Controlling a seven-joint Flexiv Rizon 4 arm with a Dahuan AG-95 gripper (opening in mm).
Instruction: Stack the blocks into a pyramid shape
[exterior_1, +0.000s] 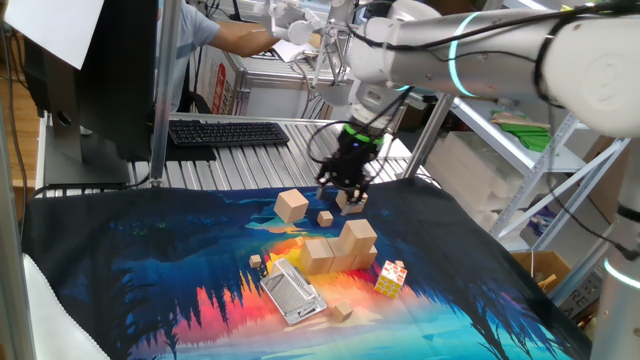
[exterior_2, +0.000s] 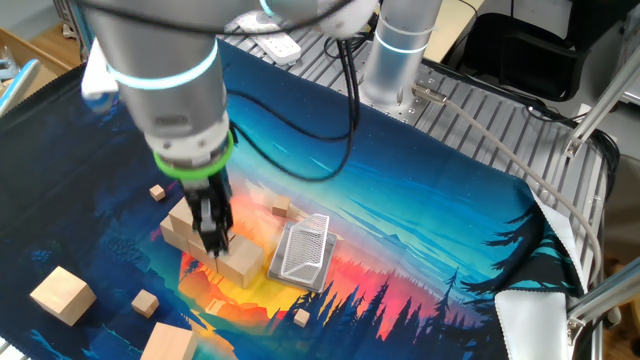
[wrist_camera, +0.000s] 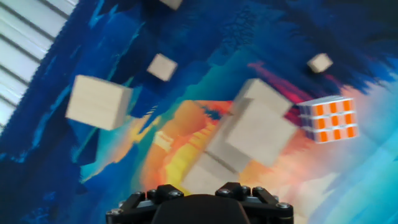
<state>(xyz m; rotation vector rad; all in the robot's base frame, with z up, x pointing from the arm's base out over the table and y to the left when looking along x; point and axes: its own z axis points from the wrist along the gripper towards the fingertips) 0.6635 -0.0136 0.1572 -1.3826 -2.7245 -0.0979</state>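
**Wood cubes – light, hard, taken by the flat sides**

Wood like this gives nothing under my fingers. I judge each of the blocks (exterior_1: 318, 255) stiff, light and hard to damage, though the smooth unpainted faces could slip if I catch them crooked. The hold I want is square across two opposite faces at about mid-height, never corner to corner. The printed cloth (exterior_1: 150, 270) under them looks soft, so a careless set-down may tip a neighbour.

Closest to me, my gripper (exterior_2: 214, 240) points straight down over the started pile. I see no block in it. The fingers stand apart, but I cannot tell how far.

Right below, three cubes sit side by side and touching, with the top block (exterior_1: 358, 235) on them toward one end. All are plain pale tan and equal in size.

Further out lie the spares – a loose block (exterior_1: 291, 205) and a second loose block (exterior_1: 352, 203), both flat on the cloth and apart from the pile.

Scattered around are tiny cubes (exterior_1: 325, 216), a metal grater (exterior_1: 293, 290) and the puzzle cube (exterior_1: 391, 278), none of them mine to lift.
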